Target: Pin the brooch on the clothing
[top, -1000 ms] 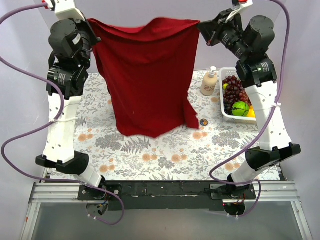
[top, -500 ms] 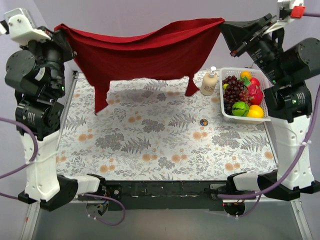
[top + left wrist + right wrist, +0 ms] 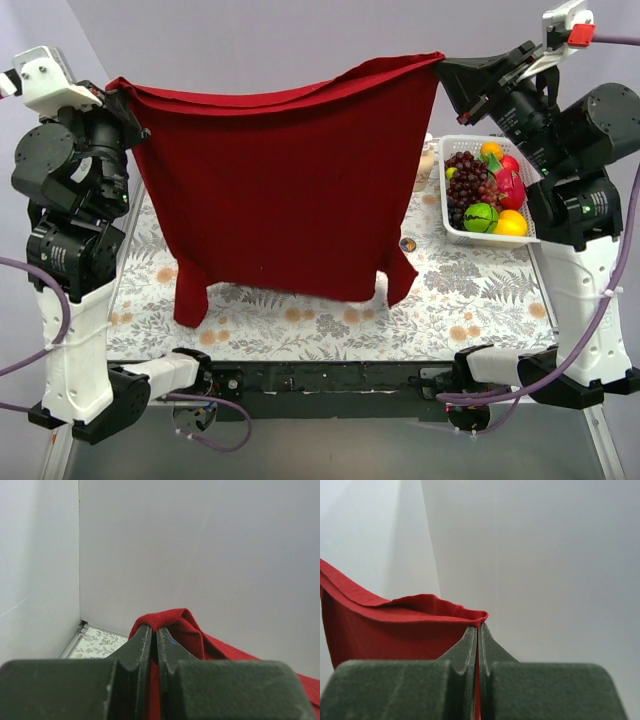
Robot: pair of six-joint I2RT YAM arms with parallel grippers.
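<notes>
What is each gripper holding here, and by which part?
Both hold the T-shirt. The left gripper pinches one end of its upper edge and the right gripper the other end, so it hangs spread between them.

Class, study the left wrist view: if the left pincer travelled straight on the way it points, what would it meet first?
Apart from the T-shirt fold clamped at its tips, the left pincer would probably meet the pale wall first; how far off that wall stands is unclear.
</notes>
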